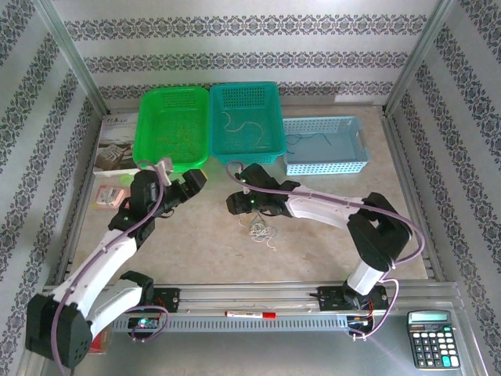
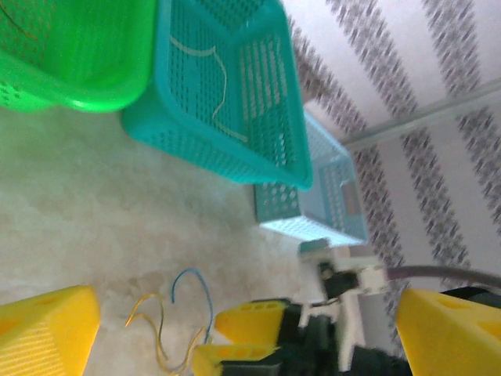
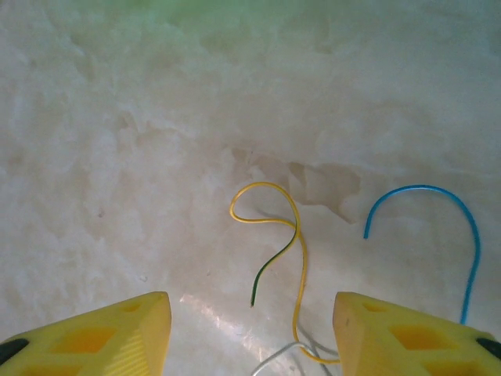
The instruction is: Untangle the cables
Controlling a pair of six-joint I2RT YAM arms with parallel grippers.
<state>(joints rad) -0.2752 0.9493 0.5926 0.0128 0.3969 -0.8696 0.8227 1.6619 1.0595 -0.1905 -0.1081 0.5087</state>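
R gripper (image 3: 250,312) part open, holding nothing, right over the cables (image 1: 262,229) on the table (image 1: 313,254) (yellow-green, white strands btwn its fingers, blue just beside). L gripper (image 2: 246,309) wide open, empty, near green basket (image 1: 174,88).

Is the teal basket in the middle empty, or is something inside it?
Not empty. At least one thin pale wire lies curved on the floor of the teal basket, seen in the top and left wrist views.

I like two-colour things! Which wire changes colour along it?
The yellow wire with the green tip, by the right gripper; the blue wire is plain.
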